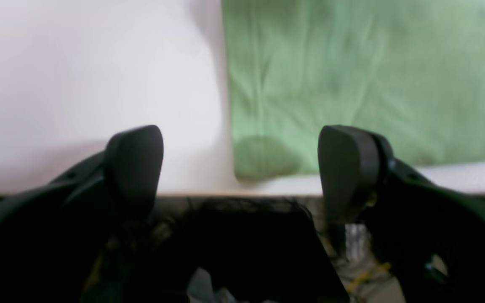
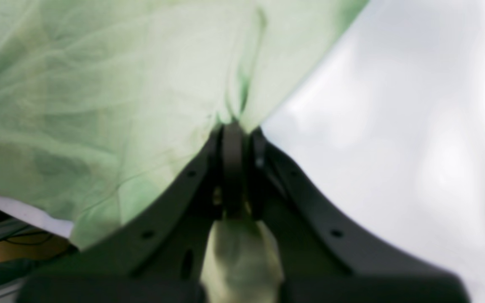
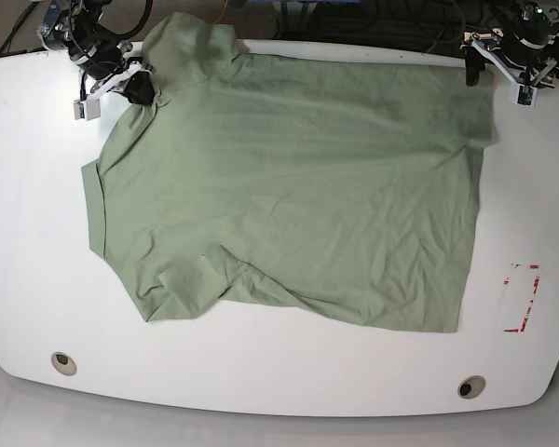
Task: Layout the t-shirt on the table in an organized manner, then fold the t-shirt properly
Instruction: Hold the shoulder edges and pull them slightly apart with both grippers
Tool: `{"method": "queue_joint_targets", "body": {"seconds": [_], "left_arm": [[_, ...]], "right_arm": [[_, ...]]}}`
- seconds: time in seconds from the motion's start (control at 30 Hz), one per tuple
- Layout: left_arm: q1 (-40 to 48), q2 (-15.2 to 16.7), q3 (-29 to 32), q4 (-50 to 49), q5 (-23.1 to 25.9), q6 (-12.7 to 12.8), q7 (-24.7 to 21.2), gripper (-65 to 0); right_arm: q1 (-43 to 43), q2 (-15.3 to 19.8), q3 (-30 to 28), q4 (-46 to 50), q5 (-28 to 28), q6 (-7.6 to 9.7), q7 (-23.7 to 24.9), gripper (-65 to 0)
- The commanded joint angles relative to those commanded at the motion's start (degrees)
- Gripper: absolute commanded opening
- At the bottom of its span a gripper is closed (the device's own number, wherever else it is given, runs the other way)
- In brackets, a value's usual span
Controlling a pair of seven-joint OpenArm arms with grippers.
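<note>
At the far left corner of the base view, the right gripper (image 3: 142, 86) is clenched on the t-shirt (image 3: 298, 186), pinching the cloth at the shoulder edge. In the right wrist view its fingers (image 2: 233, 147) press together with a fold of pale green fabric caught between them, and the rest of the cloth fans out ahead of and to the left of that gripper, lying on the white worktop (image 3: 28, 233). A bunched bit of fabric also shows behind the fingertips, inside the gripper's frame.

From there the t-shirt spreads across the middle of the worktop, mostly flat and wrinkled, one sleeve lying toward the near left and the hem running down the right side. Two grey grommets (image 3: 63, 361) sit near the front edge, and red tape marks (image 3: 522, 298) lie just right of the hem.

At the far right corner, the left gripper (image 3: 498, 60) is released, its dark fingers (image 1: 135, 160) wide apart. A corner of the t-shirt lies on the worktop just ahead, between them, untouched.
</note>
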Motion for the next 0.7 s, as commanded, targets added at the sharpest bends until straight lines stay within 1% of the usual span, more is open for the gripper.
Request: {"method": "queue_joint_targets", "body": {"seconds": [0.27, 0.4, 0.53, 0.57, 0.63, 0.7], "left_arm": [[0.0, 0.0, 2.4, -4.3, 0.0, 0.0, -0.3, -10.5], [0.0, 0.0, 4.1, -4.6, 0.0, 0.0, -0.3, -10.6], [0.0, 0.0, 4.7, -4.6, 0.2, 0.0, -0.3, -10.8], [0.0, 0.1, 4.7, -4.6, 0.2, 0.0, -0.3, -11.4], [0.0, 0.1, 4.8, -4.6, 0.2, 0.0, -0.3, -15.6], [0.0, 0.1, 4.8, -4.6, 0.2, 0.0, -0.3, -23.0]], "right_arm": [[0.0, 0.0, 0.0, 0.0, 0.0, 0.00, 0.0, -65.0], [0.0, 0.0, 0.0, 0.0, 0.0, 0.00, 0.0, -65.0], [-0.1, 0.0, 0.0, 0.0, 0.0, 0.00, 0.0, -65.0], [-0.1, 0.0, 0.0, 0.0, 0.0, 0.00, 0.0, -65.0], [-0.1, 0.0, 0.0, 0.0, 0.0, 0.00, 0.0, -65.0], [-0.1, 0.0, 0.0, 0.0, 0.0, 0.00, 0.0, -65.0]]}}
